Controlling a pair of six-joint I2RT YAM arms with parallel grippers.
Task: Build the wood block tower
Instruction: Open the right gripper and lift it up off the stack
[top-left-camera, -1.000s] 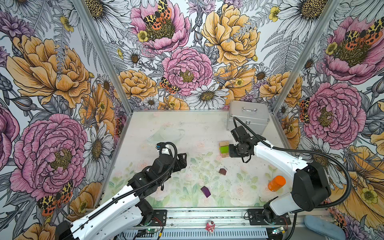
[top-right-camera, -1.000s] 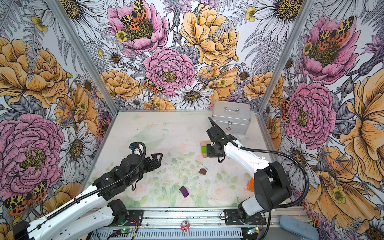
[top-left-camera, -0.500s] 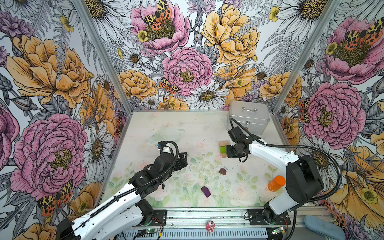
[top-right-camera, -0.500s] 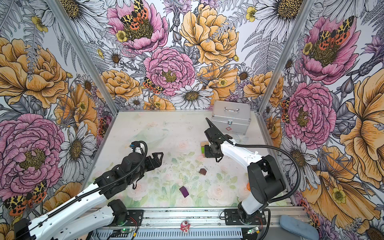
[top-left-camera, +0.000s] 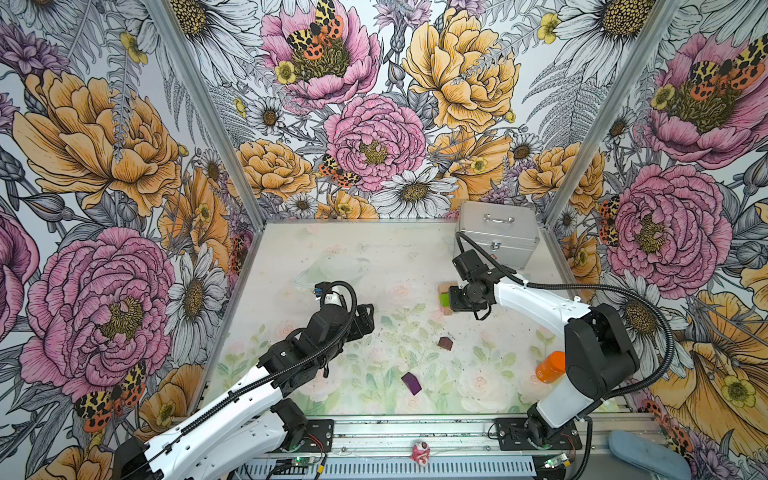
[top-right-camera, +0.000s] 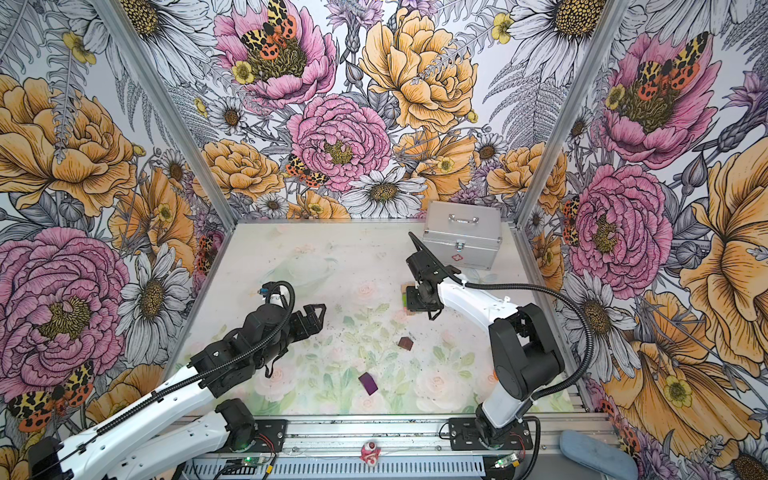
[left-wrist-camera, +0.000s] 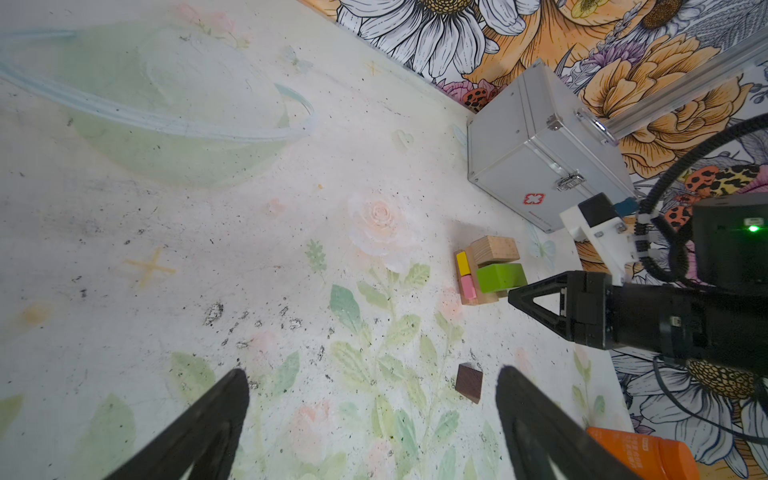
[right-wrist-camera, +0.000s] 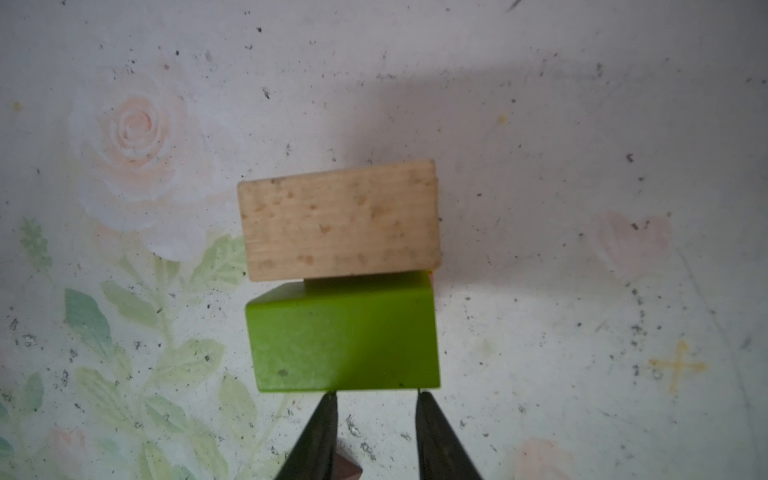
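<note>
The wood block tower (left-wrist-camera: 484, 297) stands right of the table's middle, small in both top views (top-left-camera: 444, 288) (top-right-camera: 404, 287). Its low layers show a yellow end (left-wrist-camera: 462, 262) and a pink end (left-wrist-camera: 467, 286). A tan brick (right-wrist-camera: 340, 220) and a lime-green brick (right-wrist-camera: 340, 336) lie side by side on top. My right gripper (right-wrist-camera: 374, 397) is narrowly open with nothing between its jaws. Both fingertips (right-wrist-camera: 329, 401) touch the green brick's near side. My left gripper (left-wrist-camera: 374, 372) hangs wide open over bare table. A dark-brown brick (left-wrist-camera: 468, 383) lies just inside one left finger. A purple brick (top-left-camera: 411, 383) lies nearer the front.
A silver metal case (top-left-camera: 498, 232) stands in the back right corner behind the tower. An orange bottle (top-left-camera: 550, 365) lies by the right arm's base. Flowered walls close the table on three sides, and a metal rail (top-left-camera: 415, 428) runs along the front.
My right gripper has moved left and closer to the tower, its tips now against the green brick. The left arm has hardly moved.
</note>
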